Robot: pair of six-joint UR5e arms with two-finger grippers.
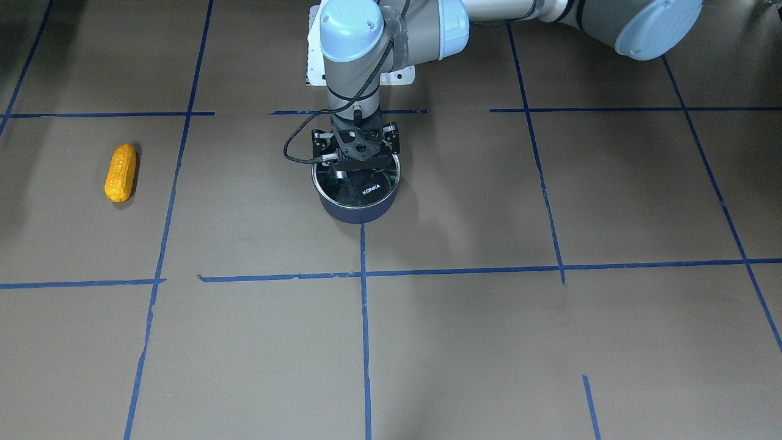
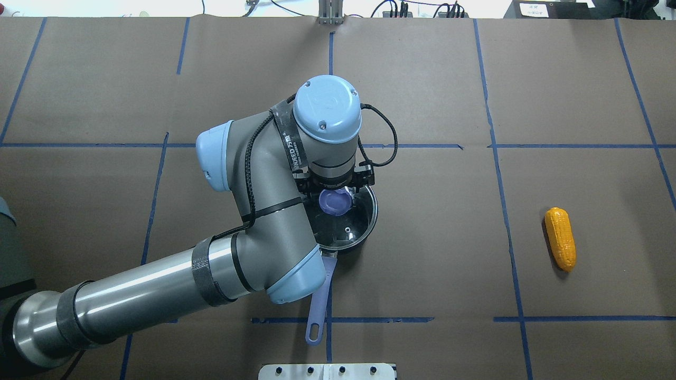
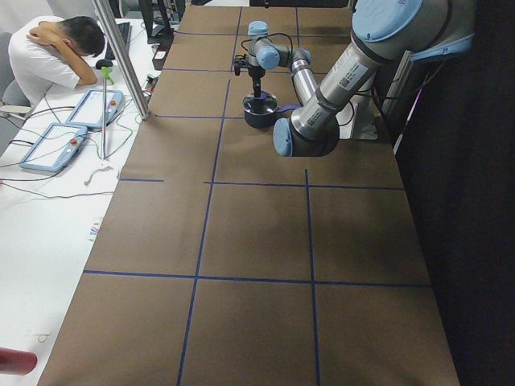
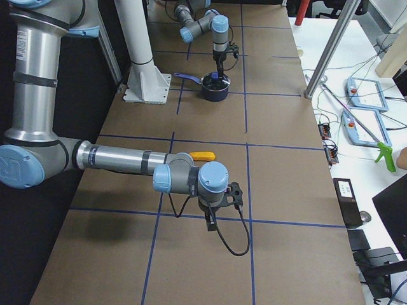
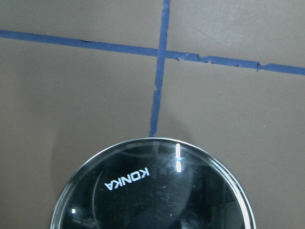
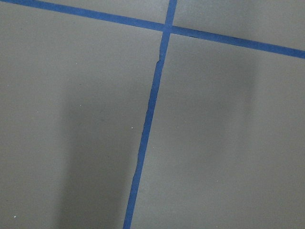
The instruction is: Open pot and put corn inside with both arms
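Navy pot (image 2: 364,228) stands mid-worktop (image 2: 449,264), glass lid (image 5: 157,191) on, handle (image 2: 318,306) toward 6 o'clock. Left pincer (image 1: 357,160) sits over the purple knob (image 2: 335,201), possibly straddling it; grip cannot be told. Corn (image 2: 560,238) lies at 3 o'clock, well apart. Right pincer (image 4: 221,210) hangs above the worktop; open.

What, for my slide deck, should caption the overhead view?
Left gripper at the purple knob of the lidded pot; corn lies well apart.
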